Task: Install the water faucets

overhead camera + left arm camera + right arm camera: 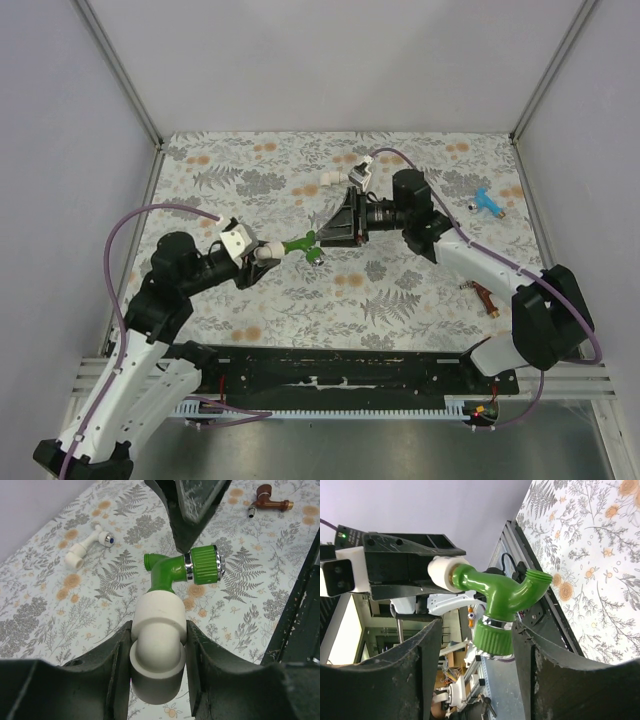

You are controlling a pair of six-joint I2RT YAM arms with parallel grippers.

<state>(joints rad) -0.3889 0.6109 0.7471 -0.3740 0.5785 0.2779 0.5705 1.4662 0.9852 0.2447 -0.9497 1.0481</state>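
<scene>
The left claw [159,632] is clenched on a smooth, matte white plastic elbow fitting [155,670], with 1 dark, scuffed finger pressed against each side of its rounded body. Out of the elbow's other end rises a glossy bright green plastic faucet [175,572]. It has a curved neck, a short threaded spout, a chrome ring and a thick ribbed round handle. In the top view the elbow and faucet are held above the middle of the worktop [250,300], which is covered in a grey fern and orange flower print.

The right claw [477,630] comes in from the right and is just short of the green handle, its jaws released. In the right wrist view 1 finger looks close to the handle, while a clear gap separates the other finger from it.

A light blue plastic faucet [487,203] lies near the right edge, toward the far right corner. A reddish-brown plastic faucet [486,297] with a metal tip lies near the same edge, closer to the near side. A white plastic tap [87,542] with a chrome collar lies flat toward the far edge, around its middle.
</scene>
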